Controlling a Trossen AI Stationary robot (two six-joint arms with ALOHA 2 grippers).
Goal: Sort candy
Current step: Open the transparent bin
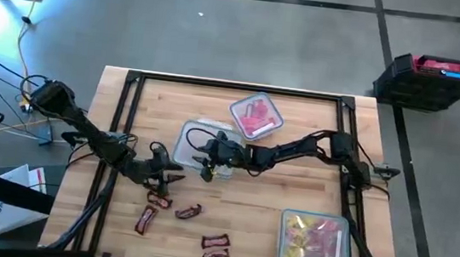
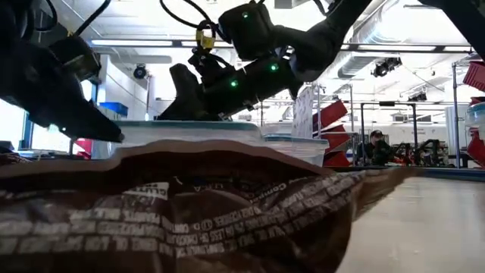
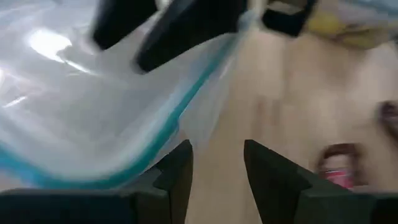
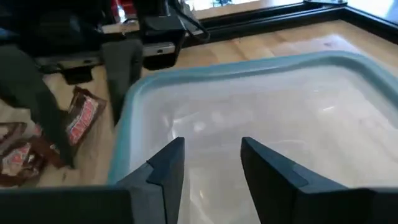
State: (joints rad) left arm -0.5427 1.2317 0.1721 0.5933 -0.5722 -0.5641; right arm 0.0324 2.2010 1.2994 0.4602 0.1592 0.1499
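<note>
Several dark brown mini bars of candy lie loose on the wooden table near its front left. One of them fills the foreground of the low view. An empty clear container with a teal rim stands mid-table. My right gripper hovers open over its inside, nothing between the fingers. My left gripper is open just beside the container's near left corner, above bare wood, with a brown bar ahead of it. In the high view the left gripper and the right gripper are close together.
A clear container with red packets stands at the far middle. Another with yellow packets stands near the front right. A black frame runs round the table. Bare wood lies between the bars and the yellow container.
</note>
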